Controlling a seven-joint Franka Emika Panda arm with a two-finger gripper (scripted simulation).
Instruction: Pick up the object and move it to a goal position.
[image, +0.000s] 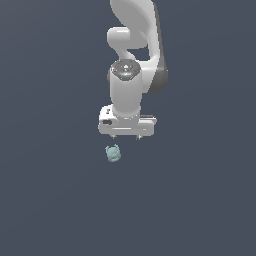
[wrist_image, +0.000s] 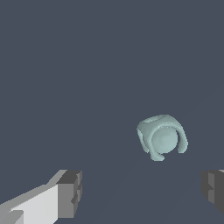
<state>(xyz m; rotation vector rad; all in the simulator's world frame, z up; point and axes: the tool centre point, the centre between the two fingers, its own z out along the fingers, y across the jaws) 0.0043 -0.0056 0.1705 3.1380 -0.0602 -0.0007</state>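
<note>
Object (image: 113, 153) first: a small pale teal-green lump, roundish, with a smooth dome in the middle and short knobs or arched ribs around its rim, seen best in the wrist view (wrist_image: 162, 139). It lies on the plain dark counter (image: 55, 200), just beyond the hand and a little toward the exterior view's left of the hand's centre. It is far smaller than the hand, so I would judge it light. The render reads as a rigid body, not soft, and the smooth rounded dome looks likely to slip if pinched high up or off-centre. Its ribbed rim gives the better purchase: close across the widest part of the body, low down, with a pad flat against each side and the knobs clear of the pad edges, so it cannot roll or twist out.

Hand (image: 127, 137) next: it points down at the counter, fingers spread wide, nothing between them and nothing touched. In the wrist view one finger (wrist_image: 70, 193) stands at one side of the frame and the other at the far edge. The object sits outside the line joining them, nearer the far-edge finger, so the hand has to shift over the object before it descends.
</note>
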